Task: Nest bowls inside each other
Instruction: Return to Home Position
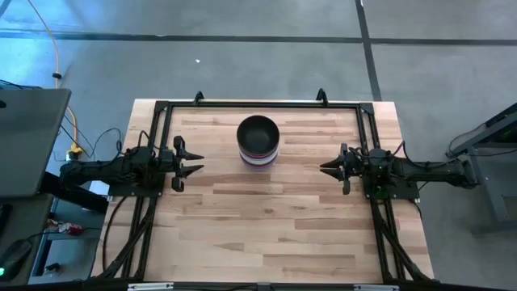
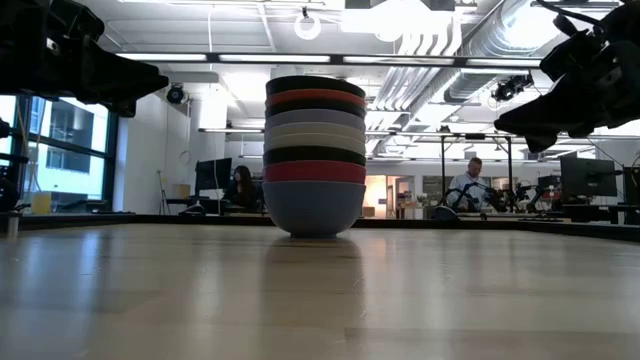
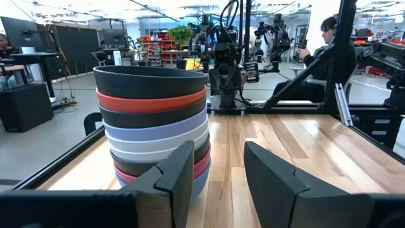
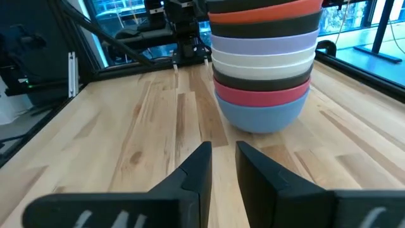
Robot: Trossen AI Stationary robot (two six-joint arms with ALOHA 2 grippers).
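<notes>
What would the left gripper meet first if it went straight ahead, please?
Probably the bowl stack, clipped by one finger; the left gripper's centre line aims just beside it.

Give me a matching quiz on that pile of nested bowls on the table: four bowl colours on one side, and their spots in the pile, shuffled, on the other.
Bowls:
1. blue bowl
2. red bowl
3. lavender bowl
4. magenta bowl

Spots in the pile:
A. fourth from the top
B. second from the bottom
C. at the very bottom
D. second from the top

Pairs: 1-C, 2-D, 3-A, 4-B
</notes>
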